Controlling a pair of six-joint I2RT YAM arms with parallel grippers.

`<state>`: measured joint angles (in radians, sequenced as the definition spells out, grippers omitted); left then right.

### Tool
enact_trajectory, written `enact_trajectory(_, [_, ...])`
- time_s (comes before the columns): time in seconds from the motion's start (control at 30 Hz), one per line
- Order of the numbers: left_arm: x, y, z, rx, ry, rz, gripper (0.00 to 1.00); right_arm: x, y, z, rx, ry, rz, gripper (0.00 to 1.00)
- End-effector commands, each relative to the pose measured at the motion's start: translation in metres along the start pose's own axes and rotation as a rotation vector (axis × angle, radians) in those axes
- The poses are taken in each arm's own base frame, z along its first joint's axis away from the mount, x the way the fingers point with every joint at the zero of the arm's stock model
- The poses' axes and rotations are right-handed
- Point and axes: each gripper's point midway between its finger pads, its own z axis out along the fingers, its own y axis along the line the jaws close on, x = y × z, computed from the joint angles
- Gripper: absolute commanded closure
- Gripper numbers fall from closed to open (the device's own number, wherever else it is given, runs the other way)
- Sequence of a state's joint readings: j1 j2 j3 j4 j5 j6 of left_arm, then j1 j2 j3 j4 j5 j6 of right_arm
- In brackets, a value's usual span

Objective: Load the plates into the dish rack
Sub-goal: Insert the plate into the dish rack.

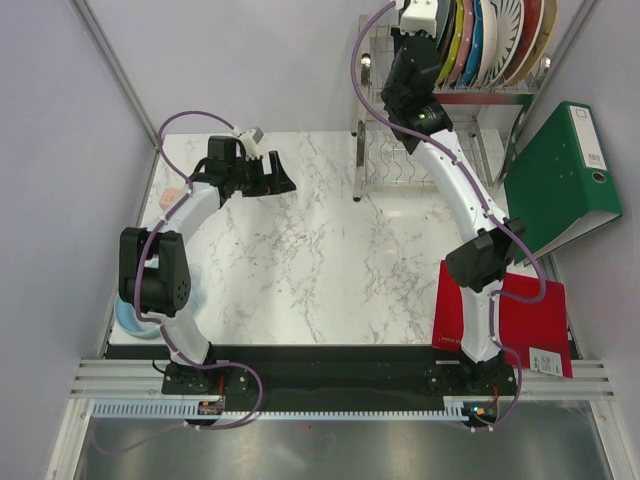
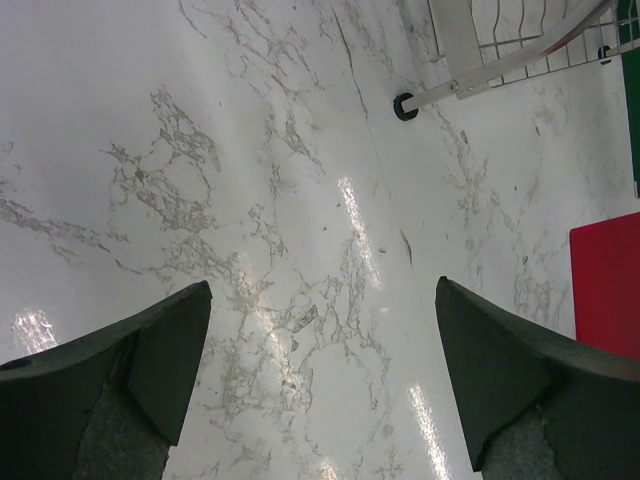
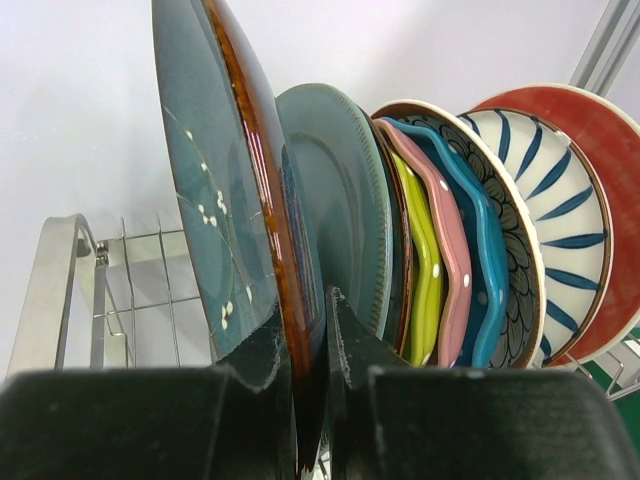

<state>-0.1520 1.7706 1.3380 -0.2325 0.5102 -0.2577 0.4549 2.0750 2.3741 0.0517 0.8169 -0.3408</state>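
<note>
My right gripper (image 3: 305, 330) is shut on the rim of a dark teal plate (image 3: 210, 200) with a brown edge and small white flowers. It holds the plate upright at the left end of a row of plates in the dish rack (image 3: 60, 290). Beside it stand a grey-blue plate (image 3: 340, 200), a lime one (image 3: 425, 260), a pink dotted one (image 3: 455, 250), a bright blue one (image 3: 490, 250) and a striped white one (image 3: 560, 220). From above, the right gripper (image 1: 425, 20) is at the upper tier of the dish rack (image 1: 400, 160). My left gripper (image 1: 270, 175) hangs open over the marble table (image 2: 300, 150).
A green binder (image 1: 565, 175) leans to the right of the rack. A red folder (image 1: 530, 320) lies near the right arm's base. A small pink cube (image 1: 172, 196) sits at the table's left edge. A pale blue round dish (image 1: 135, 322) shows partly under the left arm.
</note>
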Motion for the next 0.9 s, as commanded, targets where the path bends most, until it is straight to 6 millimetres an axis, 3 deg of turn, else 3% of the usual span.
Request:
enact_trajectory(0.0, [-0.018,-0.015,0.001,0.045,-0.035,0.001,0.0,-0.12,-0.029,-0.018,-0.031,-0.288,0.333,1.0])
enact_trajectory(0.27, [-0.016,-0.016,0.007,0.061,-0.021,-0.01,0.0,-0.107,-0.023,-0.02,-0.037,-0.236,0.318,1.0])
enact_trajectory(0.43, [-0.014,-0.017,0.01,0.072,-0.013,-0.019,0.0,-0.137,-0.03,-0.024,-0.043,-0.342,0.328,1.0])
enact_trajectory(0.6, [-0.013,-0.018,0.013,0.079,-0.006,-0.029,0.0,-0.145,-0.036,-0.029,-0.037,-0.362,0.331,1.0])
enact_trajectory(0.87, [-0.011,-0.018,0.014,0.086,0.002,-0.036,0.0,-0.13,-0.034,-0.027,-0.015,-0.313,0.298,1.0])
